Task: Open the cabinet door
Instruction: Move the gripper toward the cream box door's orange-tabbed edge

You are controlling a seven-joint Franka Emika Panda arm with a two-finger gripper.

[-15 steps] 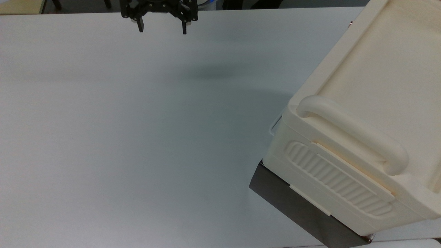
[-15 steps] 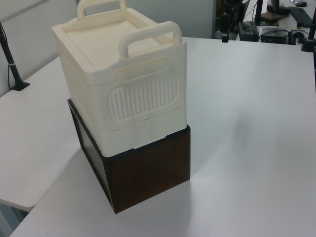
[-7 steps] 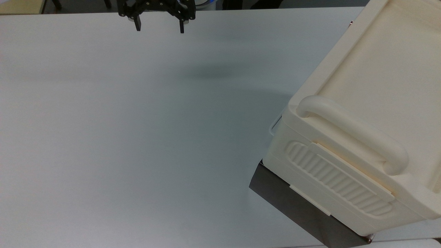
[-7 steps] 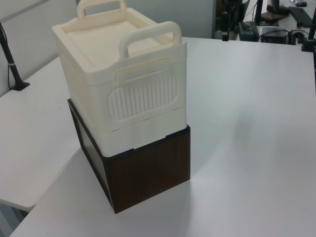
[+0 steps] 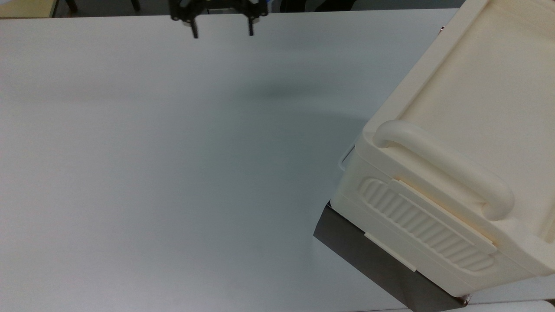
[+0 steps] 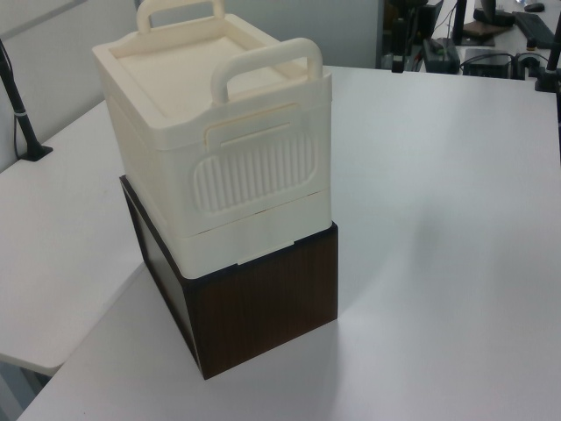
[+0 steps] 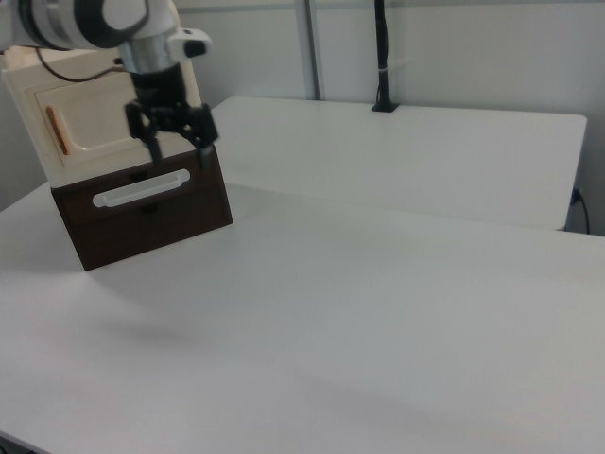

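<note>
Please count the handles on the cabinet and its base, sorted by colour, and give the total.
Cream tube handles on top of the cabinet: 2
Copper-orange bar handle on the cabinet door: 1
White bar handle on the dark base: 1
Total: 4

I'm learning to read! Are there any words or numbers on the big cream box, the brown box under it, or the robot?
No text can be read anywhere.
The cabinet: plain cream plastic, no words or numbers.
The cabinet door: just an orange handle, no label.
The dark brown base: no writing.
The gripper and the table: no marks to read.
</note>
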